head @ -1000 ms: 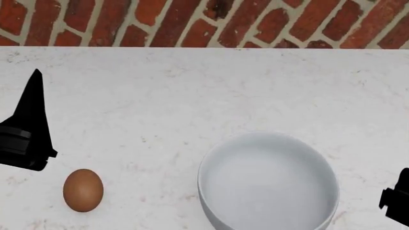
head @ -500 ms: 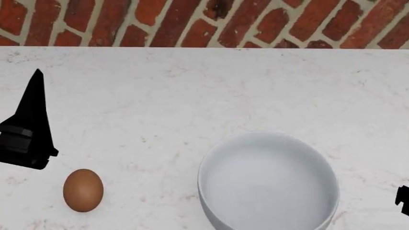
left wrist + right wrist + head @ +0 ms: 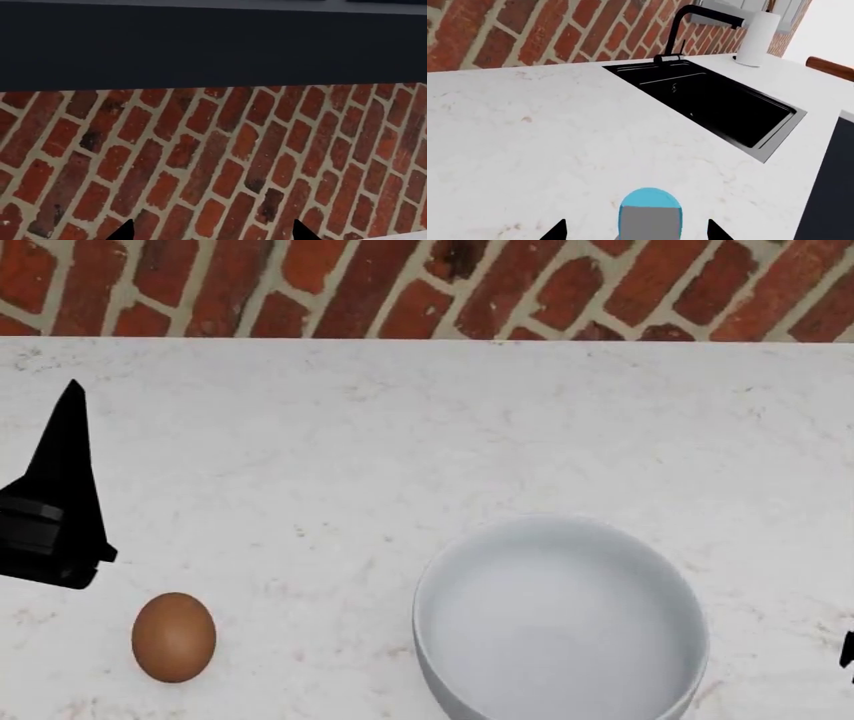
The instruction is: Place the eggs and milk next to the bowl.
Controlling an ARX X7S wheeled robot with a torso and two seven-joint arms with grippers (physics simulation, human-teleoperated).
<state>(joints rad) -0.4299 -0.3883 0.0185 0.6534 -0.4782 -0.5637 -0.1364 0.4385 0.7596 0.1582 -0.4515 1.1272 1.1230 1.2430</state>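
The left pincer (image 3: 60, 480) hangs over the white marble counter (image 3: 441, 430), its black fingers pointing toward the brick wall (image 3: 400, 285); in the left wrist view only two dark fingertips (image 3: 127, 231) show, set well apart with nothing between them, so it stands parted and empty. The brown egg (image 3: 174, 636) lies on the counter to the near side and slightly to the inner side of this pincer, apart from it. The white bowl (image 3: 561, 625) sits farther to that inner side, near the egg but not touching it, upright and empty. The right pincer (image 3: 637, 234) is barely visible in the head view, a dark sliver at the frame's edge beyond the bowl. In its own wrist view its two fingertips stand wide on either side of the milk (image 3: 650, 212), whose light-blue cap lies between them; whether they touch the bottle cannot be told. Ahead of this pincer stretches bare counter, then a black sink (image 3: 720, 107) with a dark faucet (image 3: 690, 27) and a white paper roll (image 3: 757, 37) beyond.
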